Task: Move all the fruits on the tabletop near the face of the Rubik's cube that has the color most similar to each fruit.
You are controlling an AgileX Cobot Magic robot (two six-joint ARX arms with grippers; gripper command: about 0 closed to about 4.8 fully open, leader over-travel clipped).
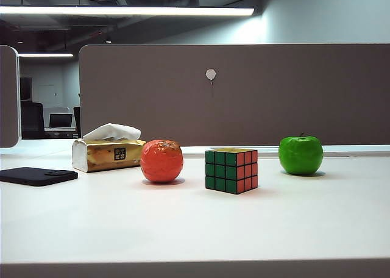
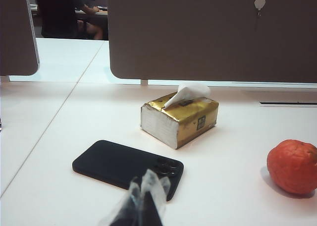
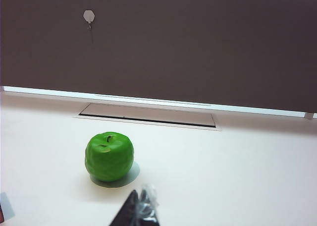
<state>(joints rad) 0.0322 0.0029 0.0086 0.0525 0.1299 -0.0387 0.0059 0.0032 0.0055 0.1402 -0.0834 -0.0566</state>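
Nothing moved yet, I judge: orange-red fruit [image 1: 161, 161] sits left-center by cube's [image 1: 231, 170] green face, green apple [image 1: 300, 154] right. Left gripper [image 2: 143, 198] and right gripper [image 3: 141, 208] pressed together, empty, at their frames' bottom edges.

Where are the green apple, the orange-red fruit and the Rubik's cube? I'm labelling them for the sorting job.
green apple [image 1: 300, 155]: exterior view, middle of its front.
orange-red fruit [image 1: 161, 161]: exterior view, centre of its wrinkled skin.
Rubik's cube [image 1: 220, 170]: exterior view, on its green face.
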